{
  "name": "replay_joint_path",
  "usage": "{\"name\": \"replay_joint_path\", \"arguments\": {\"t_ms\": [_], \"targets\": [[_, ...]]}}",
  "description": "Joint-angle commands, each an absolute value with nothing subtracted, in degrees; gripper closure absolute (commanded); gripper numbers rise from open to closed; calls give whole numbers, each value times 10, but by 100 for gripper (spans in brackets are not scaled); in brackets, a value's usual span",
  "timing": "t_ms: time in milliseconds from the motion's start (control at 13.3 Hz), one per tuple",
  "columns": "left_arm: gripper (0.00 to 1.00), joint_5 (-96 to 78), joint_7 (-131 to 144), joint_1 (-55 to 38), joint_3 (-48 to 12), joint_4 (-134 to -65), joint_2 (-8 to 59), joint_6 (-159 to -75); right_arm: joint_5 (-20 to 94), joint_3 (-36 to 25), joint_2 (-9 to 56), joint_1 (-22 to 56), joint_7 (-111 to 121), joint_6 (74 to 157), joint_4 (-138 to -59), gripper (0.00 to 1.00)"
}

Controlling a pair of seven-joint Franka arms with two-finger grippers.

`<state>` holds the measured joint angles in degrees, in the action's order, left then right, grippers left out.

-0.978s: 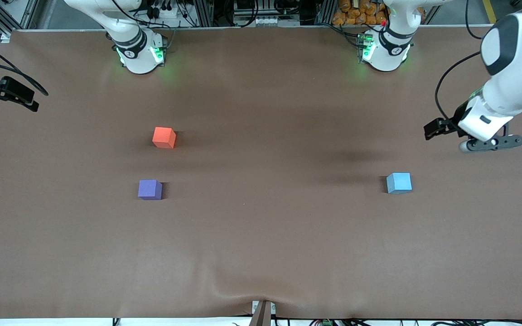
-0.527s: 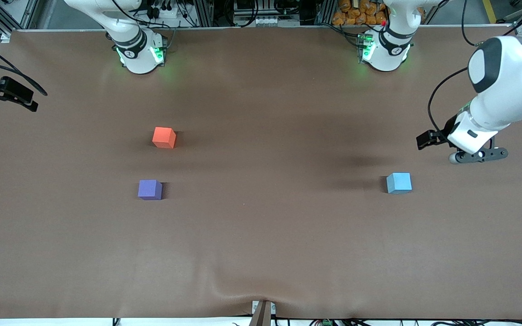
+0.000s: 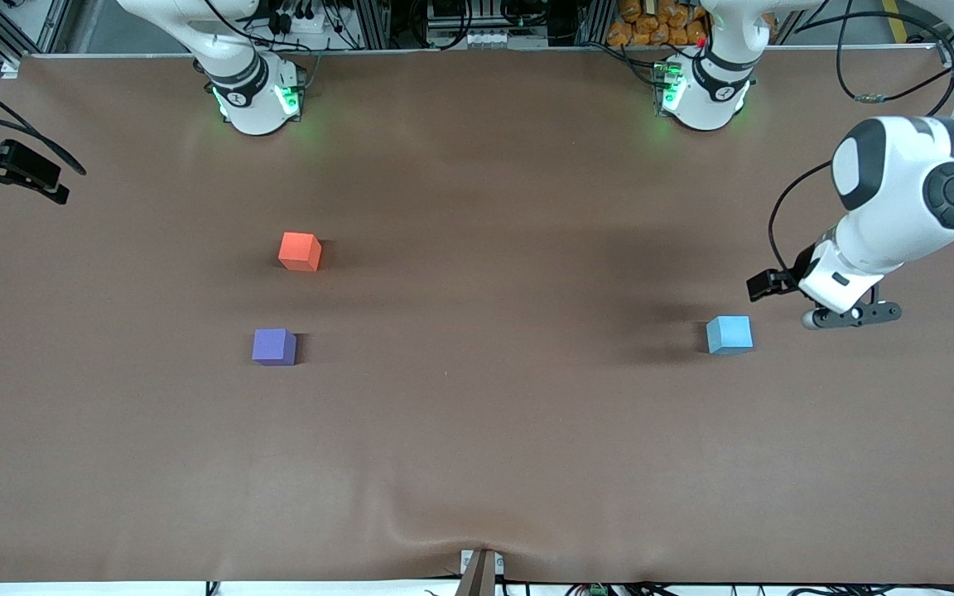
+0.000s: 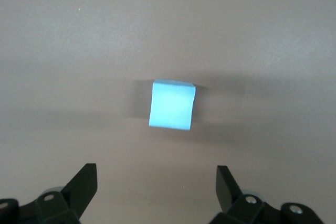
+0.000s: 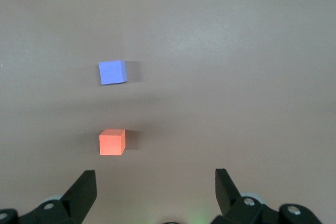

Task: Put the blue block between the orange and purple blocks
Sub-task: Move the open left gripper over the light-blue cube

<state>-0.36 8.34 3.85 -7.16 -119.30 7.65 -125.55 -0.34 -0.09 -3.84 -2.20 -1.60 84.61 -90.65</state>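
The blue block (image 3: pixel 729 334) sits on the brown table toward the left arm's end. The orange block (image 3: pixel 300 251) and the purple block (image 3: pixel 274 346) sit toward the right arm's end, the purple one nearer the front camera, with a gap between them. My left gripper (image 3: pixel 826 291) hovers beside the blue block, just off toward the table's end. In the left wrist view it is open and empty (image 4: pixel 156 192), with the blue block (image 4: pixel 172 104) ahead of the fingertips. My right gripper (image 5: pixel 156 192) is open and empty, waiting high over the orange block (image 5: pixel 112 142) and purple block (image 5: pixel 113 72).
The brown table cover (image 3: pixel 477 430) has a wrinkle at its front edge. My black right gripper juts in at the right arm's end of the table. The two arm bases (image 3: pixel 253 95) stand along the table's back edge.
My left arm has swung down and in toward the blue block, with its gripper still open. The blocks and the right arm have not moved.
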Motion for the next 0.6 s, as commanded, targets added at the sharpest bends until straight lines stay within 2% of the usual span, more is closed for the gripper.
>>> {"name": "replay_joint_path", "arguments": {"t_ms": [0,527], "targets": [[0,-10,74,43,-75,-1195,105,-1301,8,4,-52,-33,-13,845,-917,0],[0,-10,74,42,-75,-1197,170,-1390,8,4,-52,-34,-13,845,-917,0]]}}
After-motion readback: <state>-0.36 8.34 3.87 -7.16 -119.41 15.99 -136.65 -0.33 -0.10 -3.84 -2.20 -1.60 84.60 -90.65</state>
